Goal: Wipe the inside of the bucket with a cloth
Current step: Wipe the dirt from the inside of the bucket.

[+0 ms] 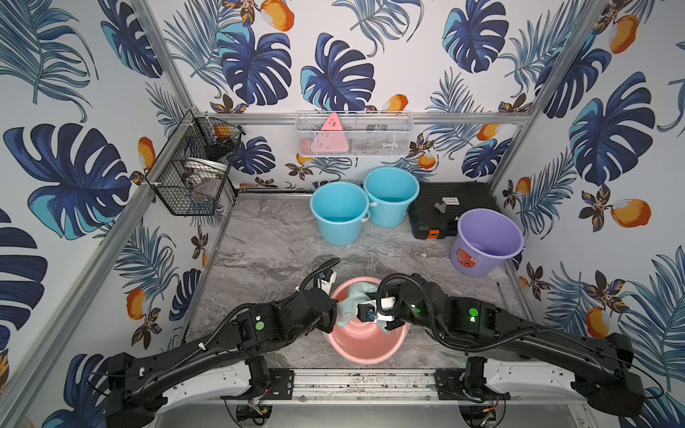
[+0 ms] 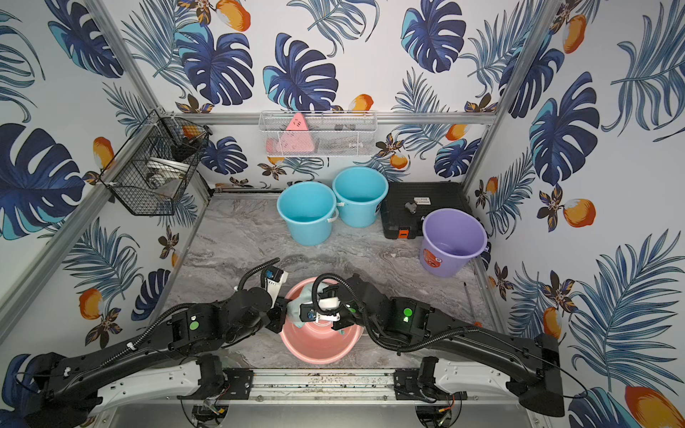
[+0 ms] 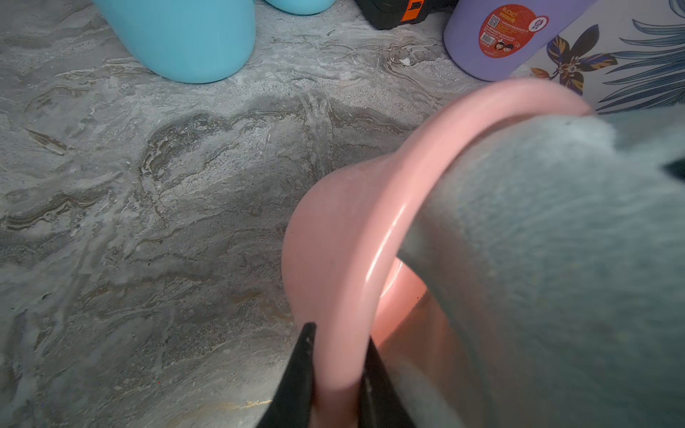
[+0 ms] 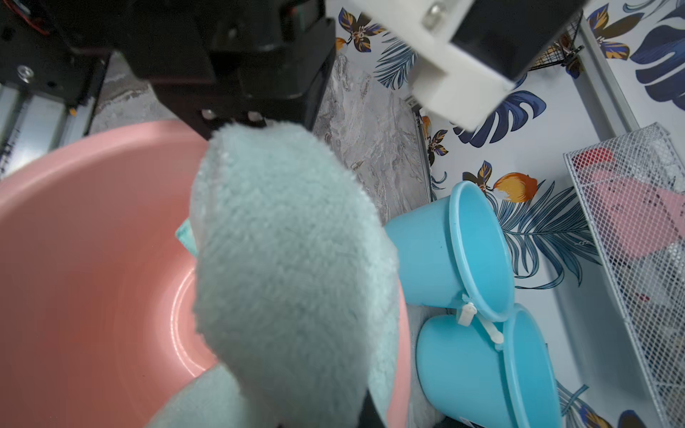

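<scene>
Right pincer (image 1: 362, 313), cloth (image 4: 289, 259) lengthwise toward bucket (image 1: 365, 354) rim

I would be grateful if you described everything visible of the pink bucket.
The pink bucket is smooth, glossy plastic, round, with a rolled rim and a ringed bottom. It stands mouth up on the grey marbled table, nearest the robot. The left gripper pinches its rim, and the pale mint cloth hangs inside against its wall.
</scene>
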`<state>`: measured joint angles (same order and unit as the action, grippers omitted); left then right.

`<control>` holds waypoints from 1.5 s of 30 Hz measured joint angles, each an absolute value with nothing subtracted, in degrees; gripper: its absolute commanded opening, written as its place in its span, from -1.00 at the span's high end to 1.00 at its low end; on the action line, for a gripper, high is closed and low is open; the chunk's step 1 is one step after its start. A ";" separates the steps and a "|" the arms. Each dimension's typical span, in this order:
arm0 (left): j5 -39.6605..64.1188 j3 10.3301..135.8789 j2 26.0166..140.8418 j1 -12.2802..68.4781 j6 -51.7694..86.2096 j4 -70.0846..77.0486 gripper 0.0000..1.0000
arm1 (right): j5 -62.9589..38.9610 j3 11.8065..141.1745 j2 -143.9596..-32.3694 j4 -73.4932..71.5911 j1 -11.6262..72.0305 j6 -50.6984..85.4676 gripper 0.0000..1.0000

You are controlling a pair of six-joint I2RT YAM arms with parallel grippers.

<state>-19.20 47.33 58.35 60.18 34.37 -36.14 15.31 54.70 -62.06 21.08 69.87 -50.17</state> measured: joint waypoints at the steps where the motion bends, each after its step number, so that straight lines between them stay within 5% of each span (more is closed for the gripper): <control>1: -19.16 47.31 58.19 60.18 34.37 -36.27 1.00 | 17.04 54.39 -63.22 20.18 70.48 -51.92 1.00; 9: -18.41 47.29 57.52 60.18 34.37 -36.75 1.00 | 26.00 50.59 -74.15 9.39 72.25 -63.61 1.00; 26: -18.68 47.29 56.29 60.07 33.19 -37.30 1.00 | 23.29 41.21 -90.41 -13.96 68.40 -61.67 1.00; 45: -18.63 46.39 56.90 60.07 33.34 -35.51 1.00 | 22.87 46.83 -67.59 -0.40 70.19 -60.60 1.00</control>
